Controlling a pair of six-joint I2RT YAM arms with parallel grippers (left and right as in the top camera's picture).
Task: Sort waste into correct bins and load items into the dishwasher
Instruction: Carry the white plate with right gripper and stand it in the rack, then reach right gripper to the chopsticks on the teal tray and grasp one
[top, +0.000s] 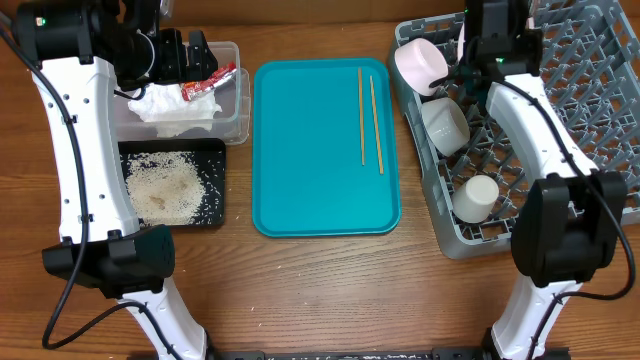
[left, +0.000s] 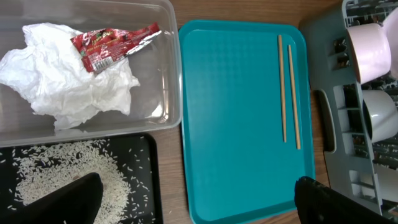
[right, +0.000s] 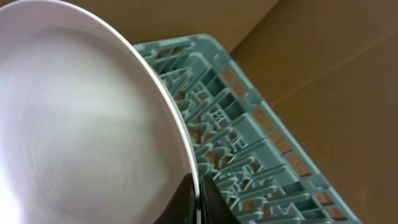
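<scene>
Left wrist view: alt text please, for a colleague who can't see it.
A clear rectangular plastic tub holds a crumpled white paper napkin and a red printed snack wrapper; below it, whitish rice grains lie in a shallow black tray. Right of them, two thin wooden chopsticks lie on a teal tray beside a grey plastic dish rack.

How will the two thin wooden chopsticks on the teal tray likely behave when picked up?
The thin wooden chopsticks look slender and straight, so probably light and stiff. Lying flat on the smooth teal plastic tray, they may slide or roll when nudged.
</scene>
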